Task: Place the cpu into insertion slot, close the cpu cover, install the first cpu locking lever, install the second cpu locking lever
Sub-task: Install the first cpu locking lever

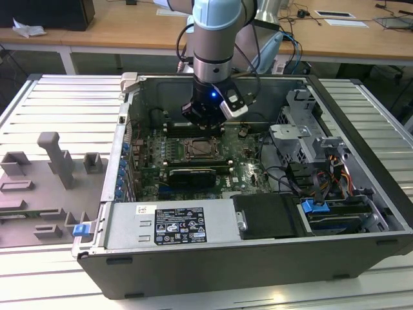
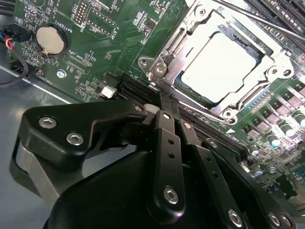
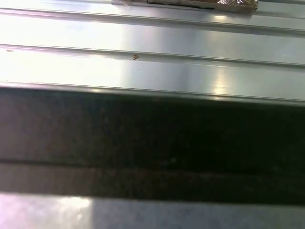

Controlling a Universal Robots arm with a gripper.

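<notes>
Gleaming dull-silver square cpu (image 2: 217,64) seated under thin metal cpu cover (image 2: 267,62), black gripper (image 2: 159,102) fingers pressed together.

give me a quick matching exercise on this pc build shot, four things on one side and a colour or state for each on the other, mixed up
Things:
1. cpu
2. cpu cover
3. coin battery
4. gripper

States:
A. round and silver, set in the green board
B. black, its tip at the socket's corner
C. pale grey square lying in the socket
D. silver frame lying around the chip

Pairs: 1-C, 2-D, 3-A, 4-B
</notes>
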